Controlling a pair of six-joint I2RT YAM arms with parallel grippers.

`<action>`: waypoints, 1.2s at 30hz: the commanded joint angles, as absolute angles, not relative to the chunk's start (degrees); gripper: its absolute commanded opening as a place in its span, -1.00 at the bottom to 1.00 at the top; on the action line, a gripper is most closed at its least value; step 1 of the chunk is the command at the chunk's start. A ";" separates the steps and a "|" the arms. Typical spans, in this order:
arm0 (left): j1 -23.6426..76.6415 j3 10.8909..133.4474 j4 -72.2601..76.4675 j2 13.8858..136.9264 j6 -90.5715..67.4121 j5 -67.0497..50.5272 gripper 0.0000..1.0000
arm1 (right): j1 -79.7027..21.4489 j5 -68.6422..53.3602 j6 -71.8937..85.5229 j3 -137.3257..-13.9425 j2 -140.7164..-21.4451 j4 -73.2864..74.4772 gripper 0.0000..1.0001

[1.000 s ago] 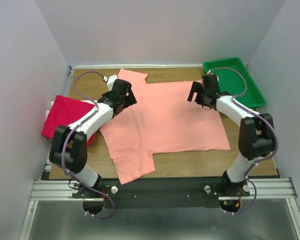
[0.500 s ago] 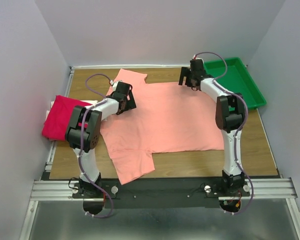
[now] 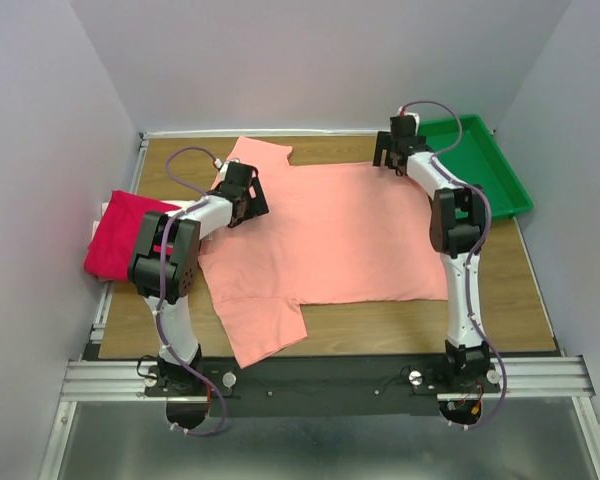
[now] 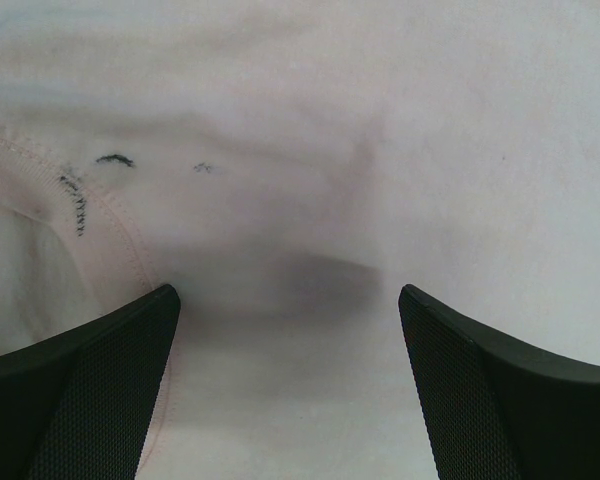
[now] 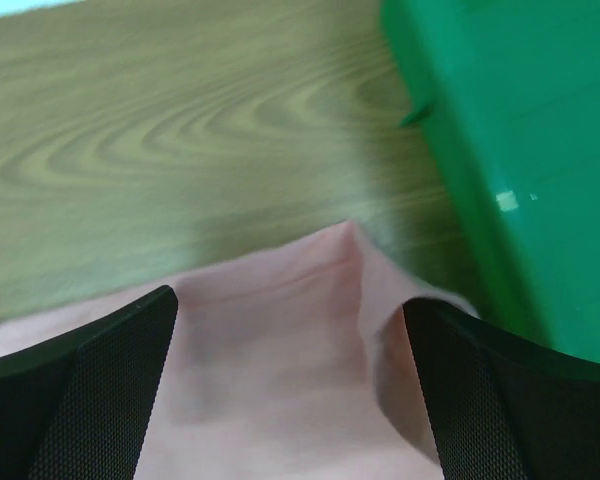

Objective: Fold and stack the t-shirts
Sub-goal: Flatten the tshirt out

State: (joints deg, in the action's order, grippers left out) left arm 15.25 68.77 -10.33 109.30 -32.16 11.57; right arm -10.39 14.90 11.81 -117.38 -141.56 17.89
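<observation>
A salmon pink t-shirt [image 3: 330,235] lies spread flat over the middle of the wooden table. A magenta-red t-shirt [image 3: 125,235] lies bunched at the table's left edge. My left gripper [image 3: 248,196] is open, low over the pink shirt's left side near the collar seam [image 4: 110,230], with only cloth [image 4: 310,200] between its fingers. My right gripper [image 3: 391,163] is open over the pink shirt's far right corner [image 5: 345,245], which is puckered up beside the green tray [image 5: 510,150].
The green plastic tray [image 3: 470,165] stands at the table's back right corner, touching distance from the right gripper. Bare wood [image 3: 330,148] shows along the back edge and along the front [image 3: 410,325]. Grey walls enclose the table on three sides.
The right arm has stretched out toward the back, its gripper moving from the shirt's right side to its far right corner by the tray. The left gripper moved down.
</observation>
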 commanded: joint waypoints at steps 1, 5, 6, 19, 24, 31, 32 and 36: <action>14.33 68.55 -12.39 111.53 -31.38 9.93 0.97 | -7.82 19.07 10.46 -122.95 -144.93 19.51 1.00; 14.41 68.73 -12.22 111.62 -31.38 9.67 0.97 | -7.82 21.35 7.13 -124.98 -145.02 19.42 1.00; 14.41 68.82 -12.13 111.71 -31.29 9.58 0.97 | -7.82 23.45 6.25 -125.94 -145.19 19.42 1.00; 14.85 73.12 -12.39 107.58 -28.74 7.74 0.97 | -7.91 8.81 3.42 -120.15 -135.89 19.42 1.00; 14.85 77.76 -14.23 108.36 -26.55 8.17 0.97 | -8.70 4.92 5.97 -112.87 -128.69 19.51 1.00; 14.85 90.87 -21.79 116.88 -23.12 8.09 0.97 | -8.79 4.22 9.67 -101.70 -124.45 19.51 1.00; 14.85 92.01 -22.75 118.72 -22.77 8.35 0.97 | -8.70 4.31 9.67 -101.43 -124.89 19.51 1.00; 14.77 99.38 -25.75 124.27 -21.53 6.95 0.97 | -8.70 7.37 9.84 -102.30 -127.70 19.51 1.00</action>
State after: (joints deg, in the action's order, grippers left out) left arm 15.07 94.70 -19.81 119.04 -24.16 8.99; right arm -8.71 6.07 8.56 -102.80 -124.68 18.92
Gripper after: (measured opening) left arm 0.985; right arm 0.998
